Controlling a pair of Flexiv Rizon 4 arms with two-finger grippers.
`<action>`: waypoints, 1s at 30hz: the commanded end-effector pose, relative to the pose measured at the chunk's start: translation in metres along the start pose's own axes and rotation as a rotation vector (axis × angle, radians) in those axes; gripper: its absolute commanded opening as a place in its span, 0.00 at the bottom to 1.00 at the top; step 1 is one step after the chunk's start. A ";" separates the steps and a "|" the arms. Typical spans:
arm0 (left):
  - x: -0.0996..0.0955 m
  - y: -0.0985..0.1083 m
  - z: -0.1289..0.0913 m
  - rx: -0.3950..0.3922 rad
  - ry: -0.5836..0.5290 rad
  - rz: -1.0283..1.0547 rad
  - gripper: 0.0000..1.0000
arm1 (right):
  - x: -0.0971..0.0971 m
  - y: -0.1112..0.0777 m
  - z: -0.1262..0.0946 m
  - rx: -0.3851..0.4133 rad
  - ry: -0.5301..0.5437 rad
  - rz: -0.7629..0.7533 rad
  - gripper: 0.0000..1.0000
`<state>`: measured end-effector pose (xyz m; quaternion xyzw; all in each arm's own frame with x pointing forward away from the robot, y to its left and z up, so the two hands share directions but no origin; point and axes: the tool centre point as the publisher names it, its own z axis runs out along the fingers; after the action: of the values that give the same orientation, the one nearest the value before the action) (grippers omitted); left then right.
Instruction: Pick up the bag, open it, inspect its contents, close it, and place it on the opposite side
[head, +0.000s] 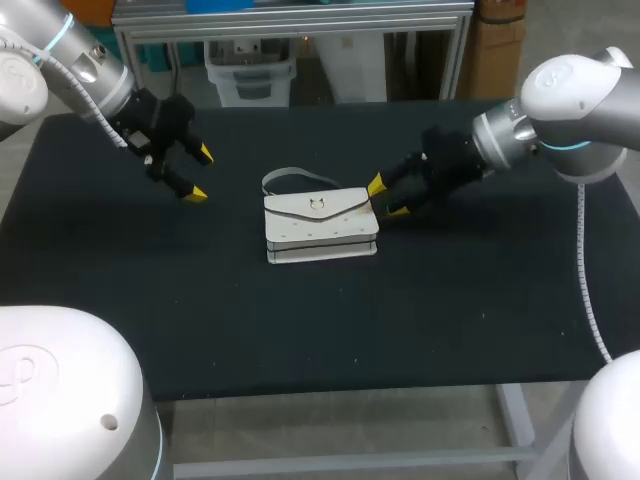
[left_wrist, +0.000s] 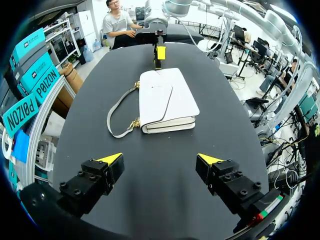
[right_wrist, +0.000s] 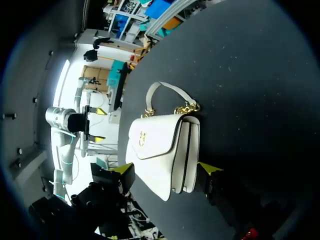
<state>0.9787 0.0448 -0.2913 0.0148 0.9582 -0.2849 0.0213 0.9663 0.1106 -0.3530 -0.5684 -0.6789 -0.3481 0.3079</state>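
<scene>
Where the bag (head: 320, 228) lies: flat on the black table (head: 200, 310), flap shut, strap curled at its far edge.
Left gripper (head: 199, 173): well apart from the bag's left end, fingers spread wide.
Right gripper (head: 387, 197): at the bag's right end, that end between its parted fingers.

Left arm (head: 70, 75) raised at left, jaws spread wide. Right arm (head: 520, 130) extended toward middle, jaws parted, low.
</scene>
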 end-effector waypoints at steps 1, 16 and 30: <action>0.000 0.000 0.001 0.002 -0.001 0.000 1.00 | 0.011 -0.011 -0.018 -0.004 -0.044 -0.021 1.00; 0.000 0.000 0.001 0.002 -0.001 0.000 1.00 | 0.028 -0.018 -0.042 -0.027 -0.179 -0.078 1.00; 0.002 -0.007 0.011 -0.021 -0.002 -0.006 1.00 | 0.031 -0.021 -0.040 0.005 -0.180 -0.140 1.00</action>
<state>0.9767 0.0428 -0.2933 0.0151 0.9589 -0.2828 0.0189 0.9420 0.0897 -0.3095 -0.5637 -0.7310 -0.3135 0.2226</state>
